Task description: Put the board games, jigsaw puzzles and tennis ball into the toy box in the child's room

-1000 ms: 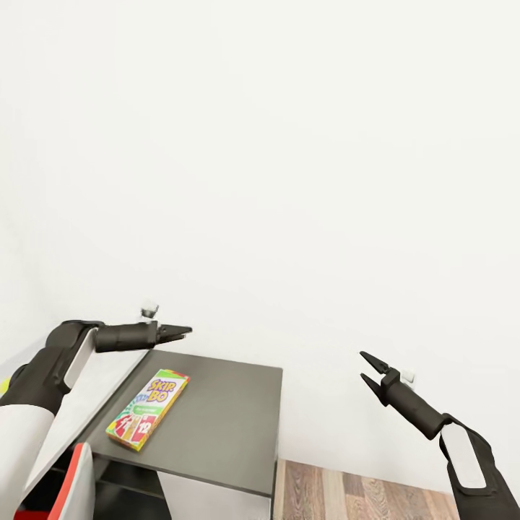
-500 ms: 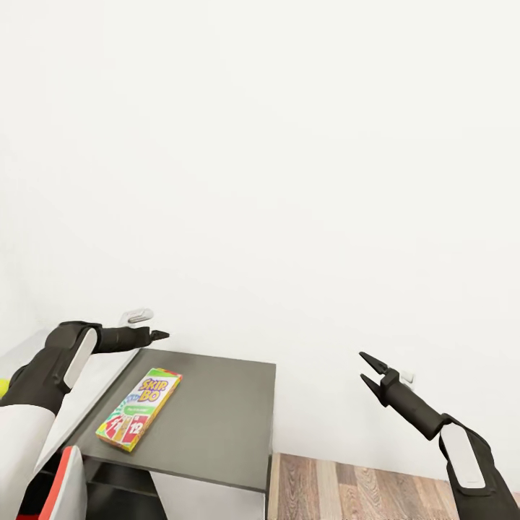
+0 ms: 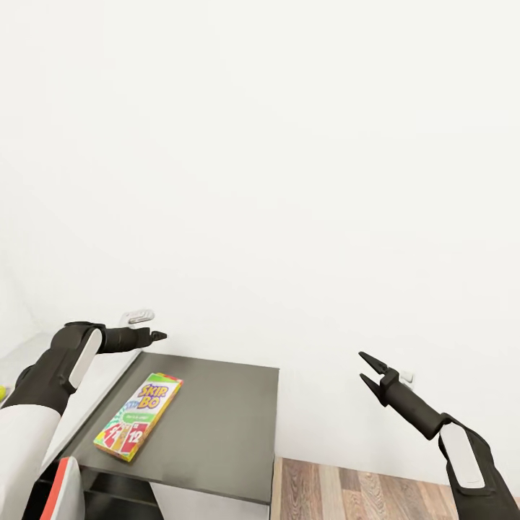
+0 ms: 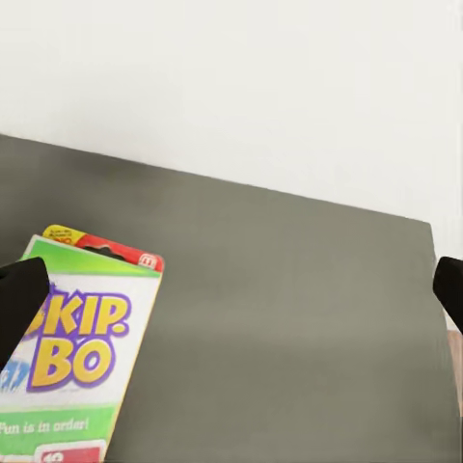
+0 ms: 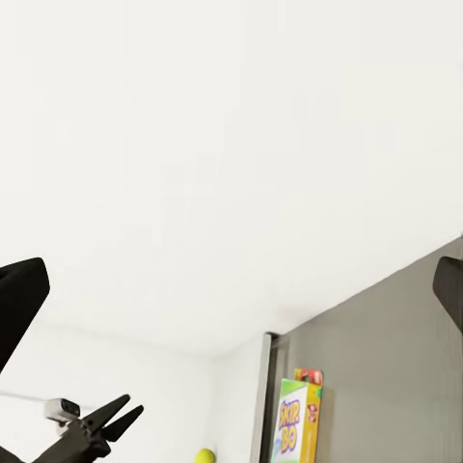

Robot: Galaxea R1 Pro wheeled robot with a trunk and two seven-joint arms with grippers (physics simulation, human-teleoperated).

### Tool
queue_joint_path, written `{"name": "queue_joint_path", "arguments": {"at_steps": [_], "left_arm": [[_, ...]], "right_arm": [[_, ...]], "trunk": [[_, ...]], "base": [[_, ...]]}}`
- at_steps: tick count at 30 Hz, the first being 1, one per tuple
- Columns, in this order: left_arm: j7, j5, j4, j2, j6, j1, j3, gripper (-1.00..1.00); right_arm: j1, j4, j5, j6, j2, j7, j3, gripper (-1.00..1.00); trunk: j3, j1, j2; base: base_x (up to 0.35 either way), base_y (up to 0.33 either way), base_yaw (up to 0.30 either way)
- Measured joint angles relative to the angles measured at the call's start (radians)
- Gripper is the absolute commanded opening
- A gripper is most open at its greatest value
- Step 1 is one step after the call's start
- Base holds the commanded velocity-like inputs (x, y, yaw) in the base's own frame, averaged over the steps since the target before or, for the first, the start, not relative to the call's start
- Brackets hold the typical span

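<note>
below the left gripper [image 3: 157, 336], fingers parted, the game [image 3: 138, 415] is laid lengthwise toward the robot; the right gripper [image 3: 367, 368] is spread, farther off.

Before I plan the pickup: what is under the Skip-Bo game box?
The game box lies flat on the dark grey cabinet top. Whatever might sit beneath the box is covered.

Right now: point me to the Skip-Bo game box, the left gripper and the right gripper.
Skip-Bo game box [image 3: 139, 416], head view, middle of its printed lid.
Left gripper [image 3: 157, 336], head view, between its fingertips above the dark cabinet top [image 3: 224, 419].
Right gripper [image 3: 366, 367], head view, in the gap between its spread fingertips.
</note>
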Motion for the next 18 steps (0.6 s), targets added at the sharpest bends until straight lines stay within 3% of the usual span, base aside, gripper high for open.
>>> {"name": "queue_joint_path", "arguments": {"at_steps": [9, 18], "left_arm": [[0.127, -0.002, 0.003, -0.021, -0.010, 0.000, -0.005, 1.00], [0.359, -0.012, 0.123, -0.079, -0.080, -0.002, -0.010, 1.00]], "right_arm": [[0.000, 0.000, 0.001, -0.001, 0.001, -0.001, 0.003, 1.00], [-0.001, -0.003, 0.003, -0.003, 0.000, -0.003, 0.006, 1.00]], "trunk": [[0.000, 0.000, 0.000], [0.000, 0.000, 0.000]], "base": [[0.017, 0.031, 0.000], [0.000, 0.001, 0.000]]}}
